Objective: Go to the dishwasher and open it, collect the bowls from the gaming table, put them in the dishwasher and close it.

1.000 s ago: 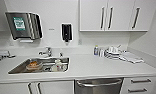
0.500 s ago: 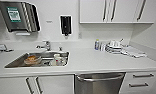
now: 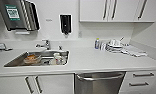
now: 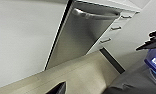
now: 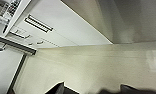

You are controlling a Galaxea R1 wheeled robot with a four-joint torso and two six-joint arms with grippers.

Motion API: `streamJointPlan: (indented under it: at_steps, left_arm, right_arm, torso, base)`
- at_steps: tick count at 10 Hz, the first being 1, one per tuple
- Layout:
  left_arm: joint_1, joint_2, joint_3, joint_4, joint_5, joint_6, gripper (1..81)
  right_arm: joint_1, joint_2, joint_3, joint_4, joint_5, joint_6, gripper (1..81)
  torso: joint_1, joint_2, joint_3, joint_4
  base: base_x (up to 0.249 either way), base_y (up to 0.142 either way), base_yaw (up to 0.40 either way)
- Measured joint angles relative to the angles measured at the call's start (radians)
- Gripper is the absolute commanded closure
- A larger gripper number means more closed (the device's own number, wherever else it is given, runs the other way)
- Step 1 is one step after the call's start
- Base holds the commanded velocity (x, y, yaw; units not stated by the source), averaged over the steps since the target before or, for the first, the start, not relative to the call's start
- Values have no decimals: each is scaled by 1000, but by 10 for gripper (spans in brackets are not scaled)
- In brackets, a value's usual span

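Whether either set of jaws is spread or pressed together cannot be told. The left wrist view shows the dishwasher (image 4: 84, 37) from low down: a brushed steel front, shut, with a curved bar handle (image 4: 94, 16), above a pale floor (image 4: 76, 75). From the head view it sits under the white tabletop's (image 3: 94, 61) front edge, right of the steel sink (image 3: 39, 58) (dishes lie inside it). The right wrist view shows white cabinet fronts (image 5: 69, 27).

An office kitchenette: white counter (image 3: 94, 61), sink (image 3: 41, 58) at nine o'clock, wall paper-towel dispenser (image 3: 17, 15) at eleven, steel dishwasher (image 3: 100, 82) at six.
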Motion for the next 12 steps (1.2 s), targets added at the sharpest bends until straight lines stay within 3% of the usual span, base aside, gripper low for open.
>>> streamJointPlan:
  at_steps: [4, 6, 7, 10, 12]
  left_arm:
    - [-3, 5, 0, 1, -8, 0, 10]
    - [-16, 16, 0, 1, -12, 0, 10]
    - [-16, 16, 0, 1, -11, 0, 10]
    - [-16, 16, 0, 1, -10, 0, 10]
    - [-16, 15, 0, 1, -9, 0, 10]
  right_arm:
    - [119, 44, -5, 4, -74, 134, 10]
    - [165, 73, -43, 7, -131, 262, 10]
    - [194, 97, -65, 8, -140, 329, 10]
    - [218, 148, -130, 6, -159, 653, 10]
    - [239, 189, -209, 3, -152, 795, 10]
  torso:
    - [1, 0, 0, 0]
    - [1, 0, 0, 0]
    - [1, 0, 0, 0]
    - [1, 0, -1, 0]
    - [2, 0, -1, 0]
  base:
    - [0, 0, 0]
    - [0, 0, 0]
    - [0, 0, 0]
    - [0, 0, 0]
    - [0, 0, 0]
